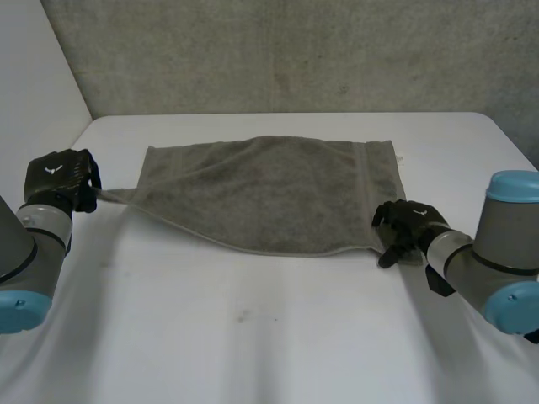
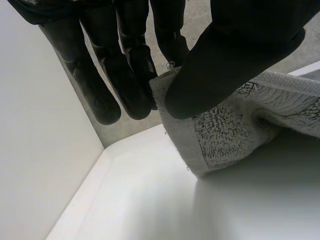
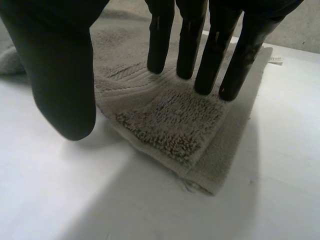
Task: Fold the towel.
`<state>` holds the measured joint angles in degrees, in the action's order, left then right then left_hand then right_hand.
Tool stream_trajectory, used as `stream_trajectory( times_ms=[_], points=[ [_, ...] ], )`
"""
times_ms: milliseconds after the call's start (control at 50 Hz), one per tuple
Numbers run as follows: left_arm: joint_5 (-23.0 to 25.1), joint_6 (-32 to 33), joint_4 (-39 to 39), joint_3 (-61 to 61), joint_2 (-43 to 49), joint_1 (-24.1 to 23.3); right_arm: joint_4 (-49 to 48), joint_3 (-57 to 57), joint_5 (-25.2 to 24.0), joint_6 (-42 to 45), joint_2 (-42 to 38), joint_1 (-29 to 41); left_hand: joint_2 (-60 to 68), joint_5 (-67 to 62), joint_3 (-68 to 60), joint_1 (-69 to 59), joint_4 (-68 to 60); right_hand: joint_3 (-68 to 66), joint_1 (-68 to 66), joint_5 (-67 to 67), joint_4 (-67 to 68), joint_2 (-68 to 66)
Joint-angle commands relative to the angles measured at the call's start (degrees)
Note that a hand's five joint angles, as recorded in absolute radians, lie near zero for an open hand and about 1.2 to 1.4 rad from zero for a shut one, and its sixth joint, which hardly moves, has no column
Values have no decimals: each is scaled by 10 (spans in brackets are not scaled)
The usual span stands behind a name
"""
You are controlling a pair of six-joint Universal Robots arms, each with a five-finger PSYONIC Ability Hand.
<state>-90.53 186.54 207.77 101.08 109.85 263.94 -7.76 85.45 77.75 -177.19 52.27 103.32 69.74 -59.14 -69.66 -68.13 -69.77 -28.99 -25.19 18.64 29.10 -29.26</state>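
Observation:
A grey towel [image 1: 269, 194] lies spread across the white table [image 1: 253, 337], its near edge sagging toward me. My left hand [image 1: 61, 178] is off the towel's left side and holds its near-left corner, which is drawn out into a thin point. In the left wrist view the thumb [image 2: 235, 55] pinches that corner of the towel [image 2: 240, 135] against the fingers. My right hand [image 1: 404, 223] is at the near-right corner. There its straight fingers [image 3: 190, 45] rest their tips on the towel [image 3: 175, 125], while the thumb stays apart over bare table.
A grey wall runs behind the table and a white wall stands at the left. A small white label [image 1: 399, 157] sticks out at the towel's far-right corner. Bare table stretches in front of the towel.

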Motion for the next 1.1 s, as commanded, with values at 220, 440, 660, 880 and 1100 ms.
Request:
stream_trajectory(
  times_ms=[220, 440, 660, 880, 1100],
  points=[
    [-1, 1, -5, 1, -3, 3, -26, -51, 84, 3, -10, 3, 103, -109, -103, -119, -102, -510, -548, 514, 509, -507],
    [0, 17, -120, 29, -59, -7, -16, 34, 78, 189, 120, 3, 103, -109, -103, -119, -102, -510, -548, 514, 509, -507],
    [1, 91, -334, 99, -203, 5, 150, 128, 87, 442, 216, -6, 103, -109, -103, -119, -102, -510, -548, 514, 509, -507],
    [48, 199, -384, 131, -257, 11, 273, 125, 72, 492, 261, -32, 103, -109, -103, -119, -102, -510, -548, 514, 509, -507],
    [51, 197, -203, -80, 31, -18, 169, -34, 90, 459, 98, -24, 103, -109, -103, -119, -102, -510, -548, 514, 509, -507]
  ],
)
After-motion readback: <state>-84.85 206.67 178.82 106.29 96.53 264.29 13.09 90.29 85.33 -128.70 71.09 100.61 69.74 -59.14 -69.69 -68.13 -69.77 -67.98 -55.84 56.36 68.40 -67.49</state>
